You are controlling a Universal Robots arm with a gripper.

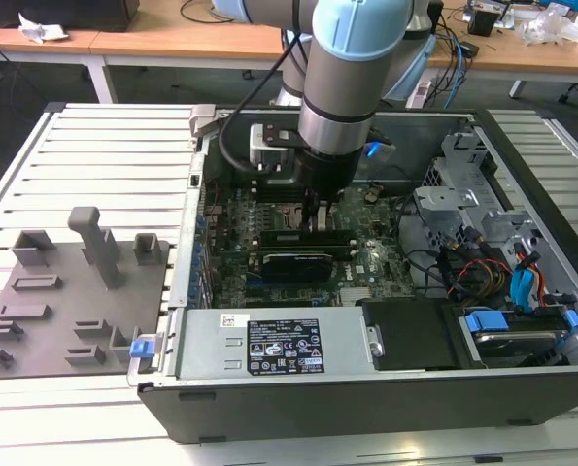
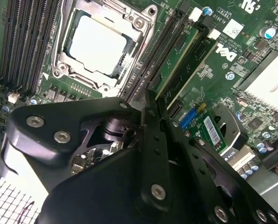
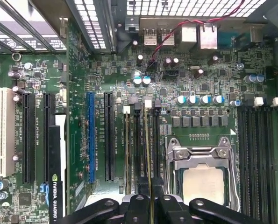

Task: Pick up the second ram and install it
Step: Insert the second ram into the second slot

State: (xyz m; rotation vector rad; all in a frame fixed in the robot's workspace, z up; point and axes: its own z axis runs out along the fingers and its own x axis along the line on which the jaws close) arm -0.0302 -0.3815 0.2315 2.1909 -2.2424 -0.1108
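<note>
The tray (image 1: 70, 311) on the exterior view's left sits well apart from the case (image 1: 366, 379), with no green stick visible on it. Inside the case, the gripper (image 3: 150, 196) is pressed together on the ram's (image 3: 151, 179) thin edge, right over the slots (image 3: 143, 140) just beside the CPU socket (image 3: 202, 172). The pick-up looks done. Seating seems under way; whether the ram is fully home, I cannot tell.

I see my black gripper (image 3: 149, 205) pinching the thin green ram stick (image 3: 149, 163) in a slot beside the shiny silver CPU socket (image 3: 202, 170).
</note>
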